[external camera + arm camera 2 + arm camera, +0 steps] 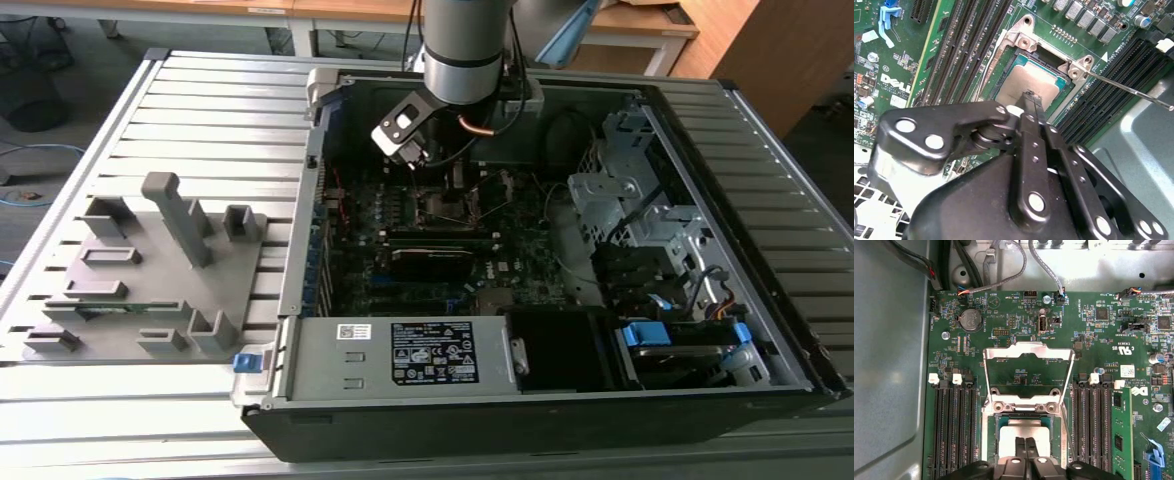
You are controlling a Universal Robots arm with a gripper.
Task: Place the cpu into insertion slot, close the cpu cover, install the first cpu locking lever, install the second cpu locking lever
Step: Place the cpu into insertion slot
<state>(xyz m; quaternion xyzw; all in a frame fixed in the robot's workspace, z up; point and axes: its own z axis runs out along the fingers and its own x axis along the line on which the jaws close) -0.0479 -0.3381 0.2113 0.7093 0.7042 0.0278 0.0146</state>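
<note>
Gripper (1026,441) fingers are pinched shut on nothing, tips right at the cpu (1026,427), which is already sitting in the insertion slot (1021,40), far end of the case, with the cpu cover (1028,351) flipped up open.

The exterior view stands high and well back, looking down on the open computer case (534,425) on the slatted table (200,110). The arm (465,50) enters at 12 o'clock, with the motherboard (441,230) mid-frame. Both wrist views ride close above that board, looking past the hand (1026,441) (1030,96). The first faces squarely down, the second obliquely. They share the cpu (1009,435) (1026,77) and the slots flanking it.
</note>
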